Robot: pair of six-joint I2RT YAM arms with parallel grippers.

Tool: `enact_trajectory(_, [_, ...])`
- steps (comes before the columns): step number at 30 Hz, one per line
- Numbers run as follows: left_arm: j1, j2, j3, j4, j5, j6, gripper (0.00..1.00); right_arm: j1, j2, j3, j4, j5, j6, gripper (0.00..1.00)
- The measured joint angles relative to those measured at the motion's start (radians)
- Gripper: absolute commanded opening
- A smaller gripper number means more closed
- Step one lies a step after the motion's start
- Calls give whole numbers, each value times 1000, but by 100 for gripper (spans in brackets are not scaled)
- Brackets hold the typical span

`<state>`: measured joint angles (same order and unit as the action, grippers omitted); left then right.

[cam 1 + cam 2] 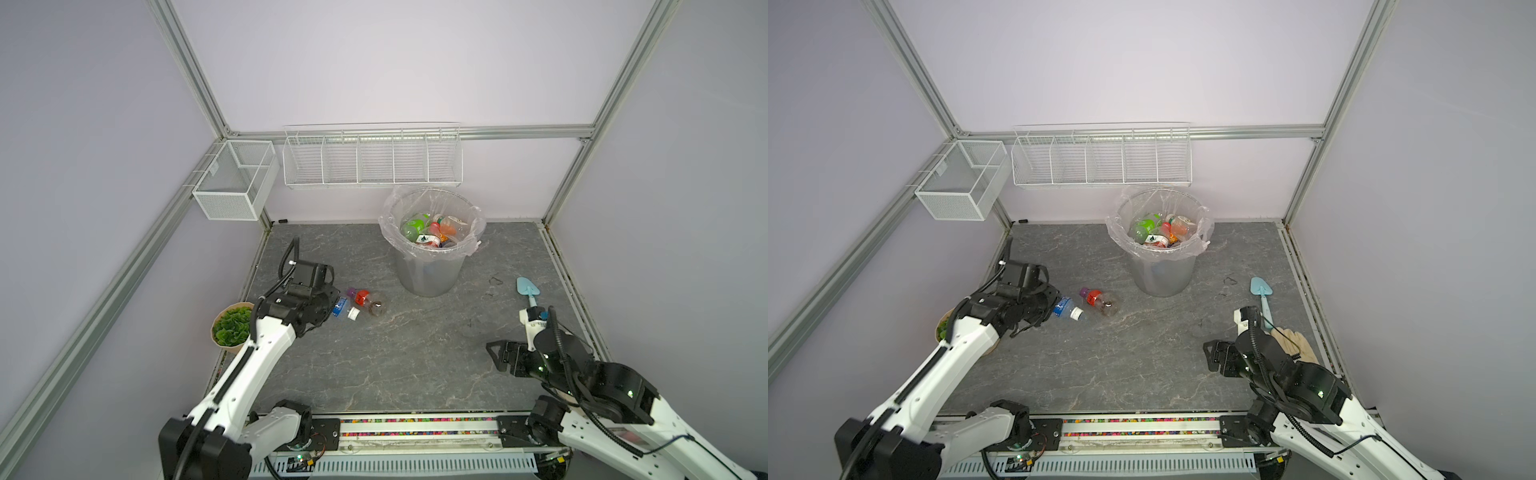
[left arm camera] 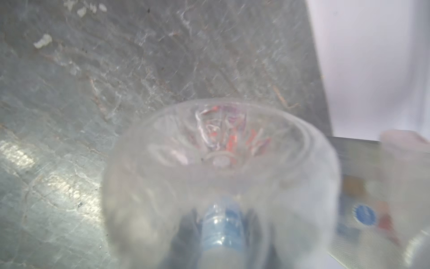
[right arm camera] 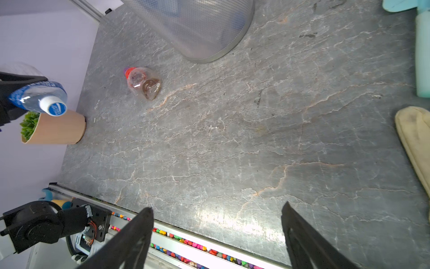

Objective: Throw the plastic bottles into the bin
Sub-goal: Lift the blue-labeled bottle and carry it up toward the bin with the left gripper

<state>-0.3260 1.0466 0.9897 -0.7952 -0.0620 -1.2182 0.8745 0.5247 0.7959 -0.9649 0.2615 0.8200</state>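
My left gripper (image 1: 335,306) is shut on a clear plastic bottle (image 1: 343,308) with a blue label and a white cap (image 1: 1076,313), gripping it at the label. In the left wrist view the bottle's base (image 2: 221,167) fills the middle. A second bottle (image 1: 366,301), with a red label and a purple cap, lies on the table just right of it, also in the right wrist view (image 3: 142,82). The grey bin (image 1: 428,276), lined with a clear bag, stands at the back with several bottles (image 1: 1156,230) inside. My right gripper (image 3: 217,207) hangs open and empty over the front right (image 1: 496,353).
A potted green plant (image 1: 231,326) sits at the left edge beside my left arm. A blue trowel (image 1: 528,291) and a beige glove (image 1: 1293,343) lie at the right edge. Two white wire baskets (image 1: 372,158) (image 1: 232,183) hang on the walls. A rail of coloured beads (image 1: 415,428) runs along the front.
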Motion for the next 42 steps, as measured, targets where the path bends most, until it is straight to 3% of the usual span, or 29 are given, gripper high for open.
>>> enact_trajectory(5, [1,-189,2,-32,-69,44,0,34,110,40,54,-30,-43,89])
enact_trajectory(11, [1,-298,70,-96,-123,138,0,121,216,48,127,-28,-58,89])
enact_trajectory(21, [1,-487,233,-53,-174,311,0,248,420,54,239,-19,-61,88])
enact_trajectory(26, [1,-555,214,69,-98,401,0,288,499,55,283,-23,-61,88])
enact_trajectory(31, [1,-580,190,242,55,458,0,316,547,55,306,-23,-61,88])
enact_trajectory(42, [1,-404,311,444,354,504,0,327,504,55,305,7,-58,88])
